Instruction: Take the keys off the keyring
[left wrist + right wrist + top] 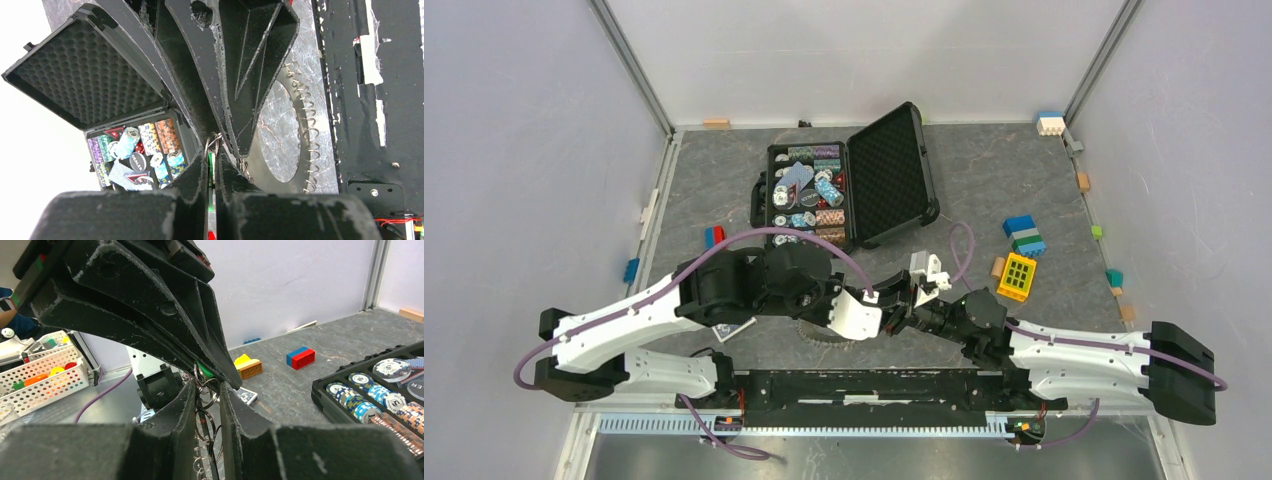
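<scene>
Jaws both near-shut: left gripper (pixel 212 160) pinched green key (pixel 211 172), right gripper (pixel 207 390) its ring (pixel 206 401), so we could separate them.

A: What is the table (pixel 984 180) like?

B: It is grey with pale marks, like stone; it has white walls around it.

A: What lies on it?

B: A black case (pixel 892 172) sits open at the back; a yellow block (pixel 1018 276) is to the right, and a blue and green block (pixel 1025 236) lies just behind it; a red and blue block (pixel 714 237) is left of the case.

A: Anything at the edges?

B: A wooden block (pixel 716 123) by the back wall; a white and blue block (pixel 1051 123) in the far right corner; little blocks (pixel 1114 277) down the right side.

A: And near the front?

B: A big ring (pixel 307 125) hangs from the grippers, with keys (pixel 298 107) all round it.
</scene>
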